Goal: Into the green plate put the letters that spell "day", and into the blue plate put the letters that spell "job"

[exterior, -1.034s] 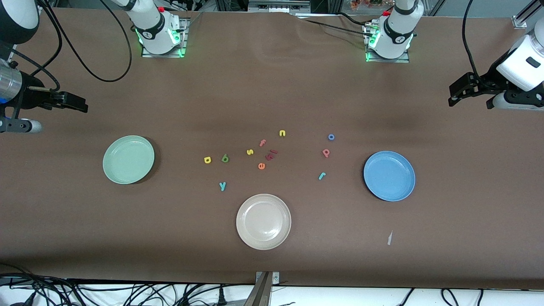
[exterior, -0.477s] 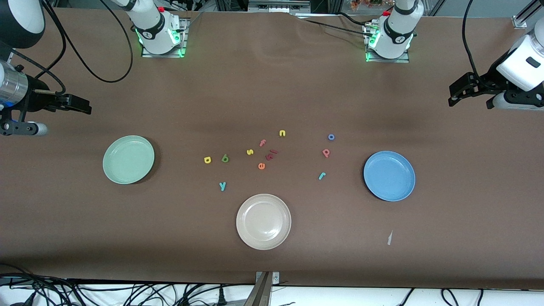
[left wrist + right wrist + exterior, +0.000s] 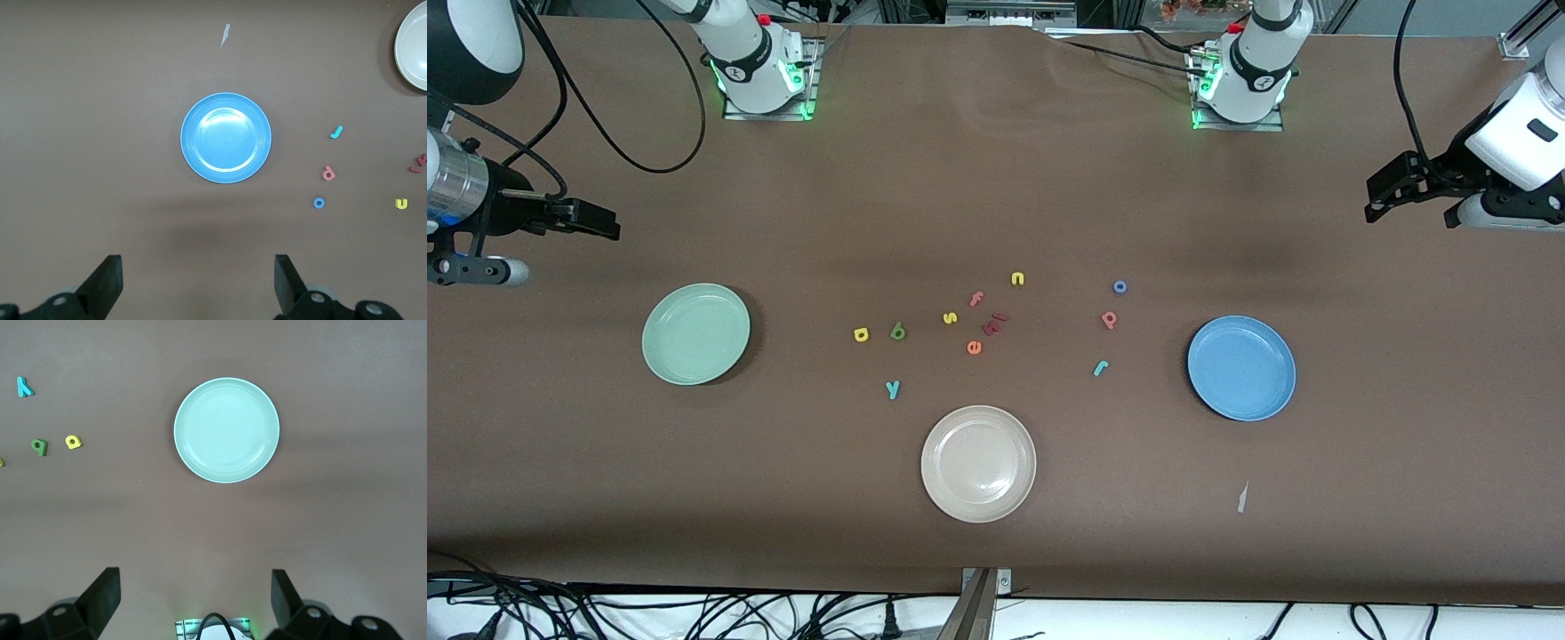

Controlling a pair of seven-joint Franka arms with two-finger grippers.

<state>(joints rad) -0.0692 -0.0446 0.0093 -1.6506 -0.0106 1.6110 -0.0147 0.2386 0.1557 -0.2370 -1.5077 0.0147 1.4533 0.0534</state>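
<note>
Three shallow-rimmed round plates [image 3: 696,333], mint, beige and blue [image 3: 1241,367].

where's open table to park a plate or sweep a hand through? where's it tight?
Free: bare cloth between the green plate and the yellow "a"; between the teal "j" and the blue plate; the wide strip from the letters up to the arm bases. Crowded: the cluster around the orange "e", above the beige plate.
</note>
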